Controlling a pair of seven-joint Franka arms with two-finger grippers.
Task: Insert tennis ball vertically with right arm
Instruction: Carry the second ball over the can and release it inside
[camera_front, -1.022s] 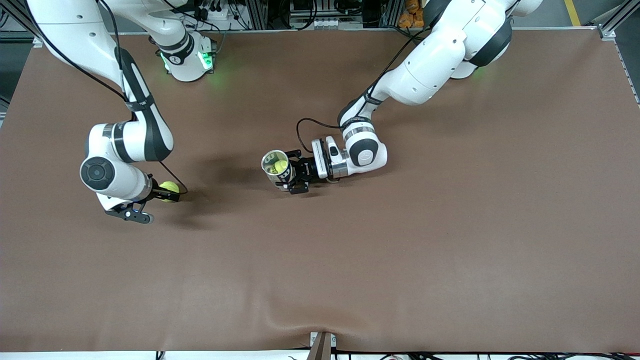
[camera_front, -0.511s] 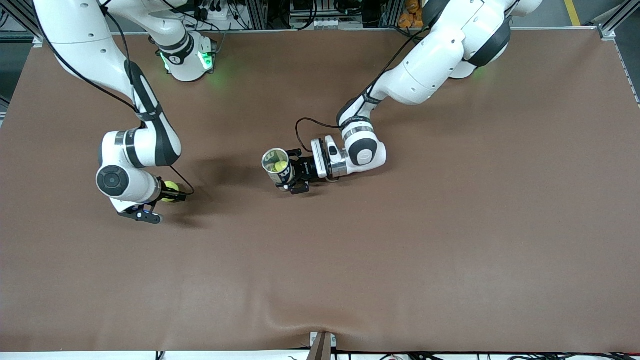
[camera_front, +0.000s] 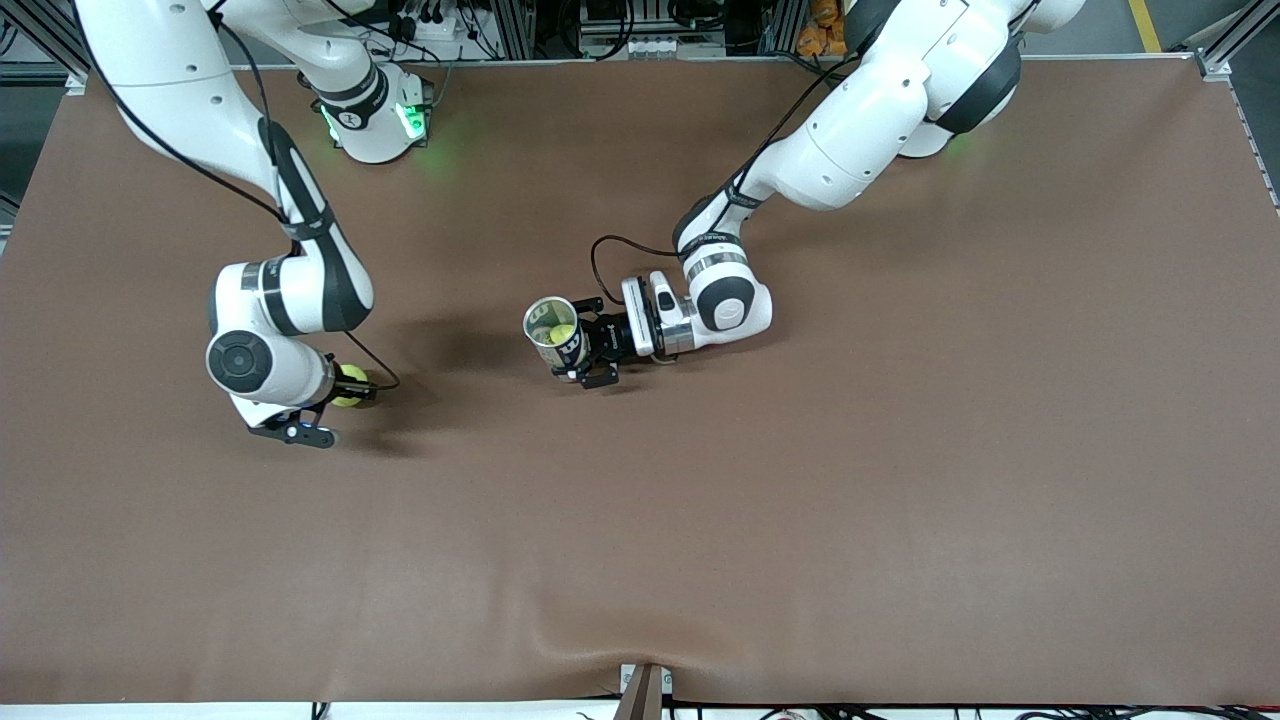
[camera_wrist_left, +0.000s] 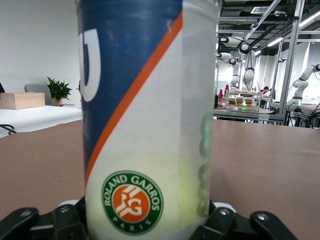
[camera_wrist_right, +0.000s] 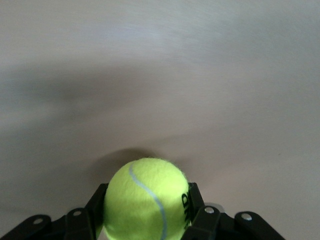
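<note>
**Right pincer grips a tennis ball above the brown bench**

The bench (camera_front: 900, 480) is covered by a plain brown mat, slightly wrinkled at the edge nearest the front camera. The right pincer (camera_front: 335, 392) is clenched on the yellow tennis ball (camera_wrist_right: 145, 205), low over the mat toward the right arm's end. The left pincer (camera_front: 590, 352) grasps the ball can (camera_wrist_left: 145, 115), upright near the middle, with a ball visible inside. The left wrist view shows a bright workshop with a potted plant (camera_wrist_left: 58, 90) and metal frames (camera_wrist_left: 290, 60).
</note>
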